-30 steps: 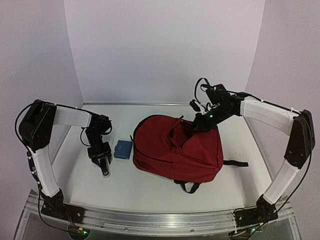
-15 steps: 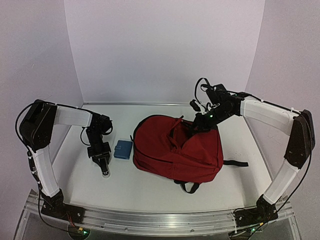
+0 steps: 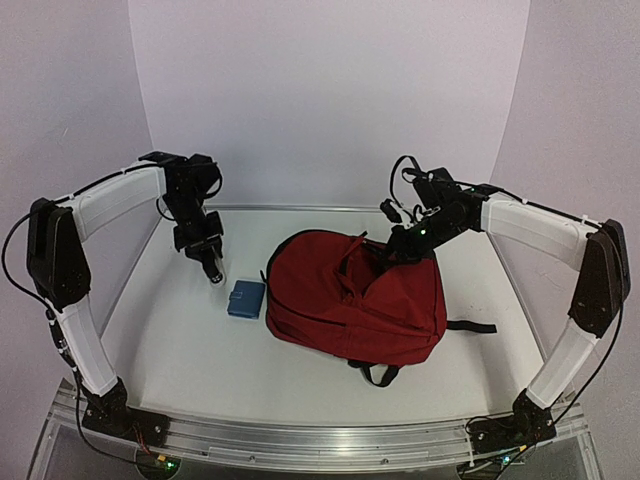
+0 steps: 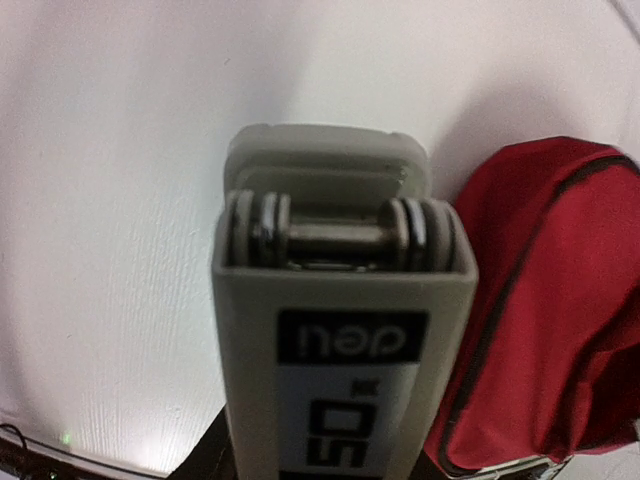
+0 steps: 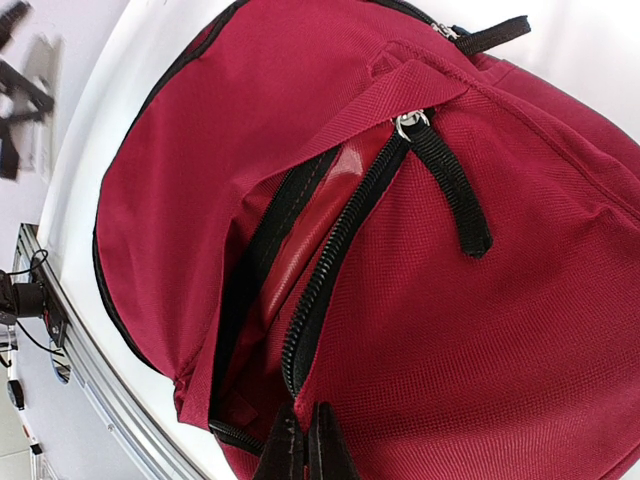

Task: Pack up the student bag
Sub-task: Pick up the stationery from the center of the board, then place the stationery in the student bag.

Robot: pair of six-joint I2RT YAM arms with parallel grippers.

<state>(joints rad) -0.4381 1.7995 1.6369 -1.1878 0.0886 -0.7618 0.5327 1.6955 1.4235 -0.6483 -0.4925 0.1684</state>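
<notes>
The student bag (image 3: pixel 340 310), dark red with black straps, lies in the middle of the table. It also shows in the right wrist view (image 5: pixel 530 300) and the left wrist view (image 4: pixel 545 300). Its zipper (image 5: pixel 345 240) is partly open. My right gripper (image 3: pixel 402 244) is shut on the fabric edge by the zipper (image 5: pixel 305 445) and holds the opening up. My left gripper (image 3: pixel 210 262) is shut on a grey stapler with a "deli" label. It holds the stapler in the air left of the bag.
A small blue case (image 3: pixel 245 298) lies flat on the table just left of the bag. A black strap (image 3: pixel 470 327) trails from the bag's right side. White walls close the table at the back and both sides.
My left arm has lifted the grey stapler off the table and carried it up and toward the back. The right gripper and the bag have not moved.
</notes>
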